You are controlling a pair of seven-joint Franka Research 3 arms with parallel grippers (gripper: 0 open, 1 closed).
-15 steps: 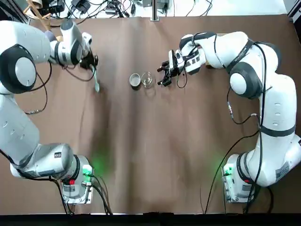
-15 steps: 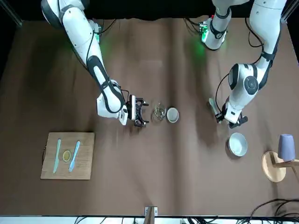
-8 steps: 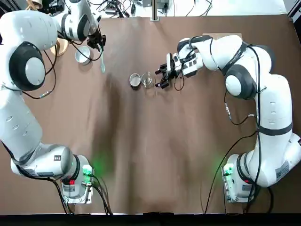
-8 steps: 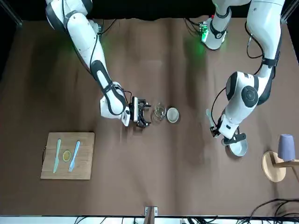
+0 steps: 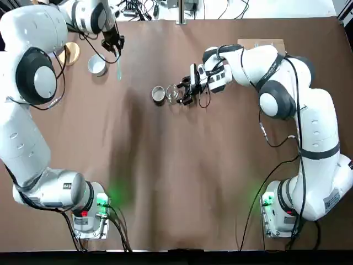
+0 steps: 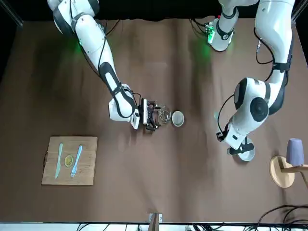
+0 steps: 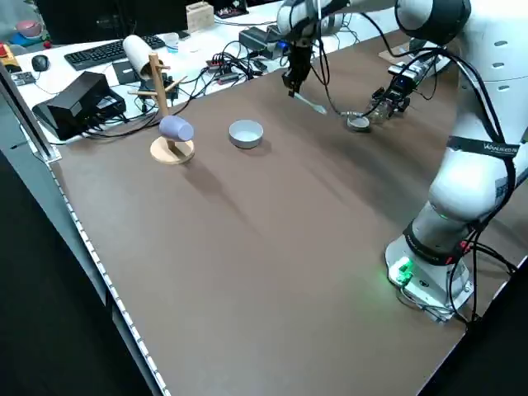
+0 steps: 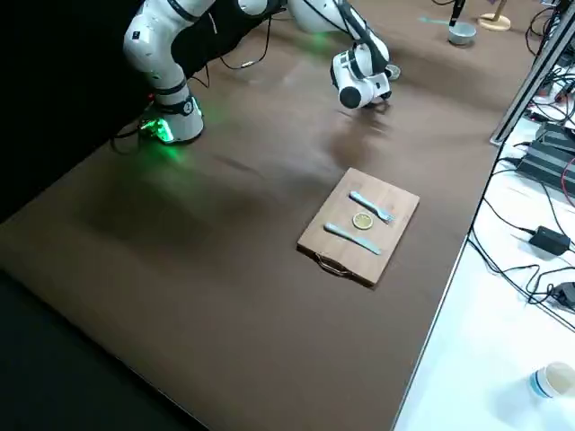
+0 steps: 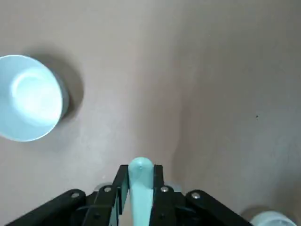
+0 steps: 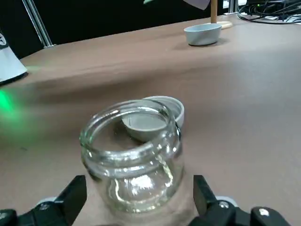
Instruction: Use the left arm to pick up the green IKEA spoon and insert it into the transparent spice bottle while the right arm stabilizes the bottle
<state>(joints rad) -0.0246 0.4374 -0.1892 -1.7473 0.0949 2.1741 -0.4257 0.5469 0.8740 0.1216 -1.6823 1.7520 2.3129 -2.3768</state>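
My left gripper (image 5: 114,45) hangs above the far left part of the brown table (image 5: 165,182), its fingers (image 9: 121,178) pressed tight against the handle of the slim, very pale mint plastic spoon (image 5: 118,64), which sticks out sideways from them, nearly level, with its oval bowl towards my side of the table and clear of the tabletop. In my left wrist view the handle end (image 9: 140,168) sits squarely between the two pads. Just beside that hand, on the side away from the middle of the table, a small white round bowl (image 5: 97,64) stands on the table, and past it is a wooden stand with a round base (image 7: 172,151) carrying a lilac cup (image 7: 176,128). The small clear glass spice bottle (image 5: 172,93) stands upright and lidless near the middle of the table, with a squat grey metal cup (image 5: 159,94) touching or almost touching it on my left side. My right gripper (image 5: 184,94) lies low at the bottle's other side, spread wide, one finger (image 10: 71,198) on each flank of the glass (image 10: 131,157); I cannot tell whether the pads touch it. Out on my right, a wooden cutting board (image 6: 70,160) holds a teal fork (image 6: 76,161) and a teal knife (image 6: 58,160) with a small yellow disc (image 6: 69,160) between them.
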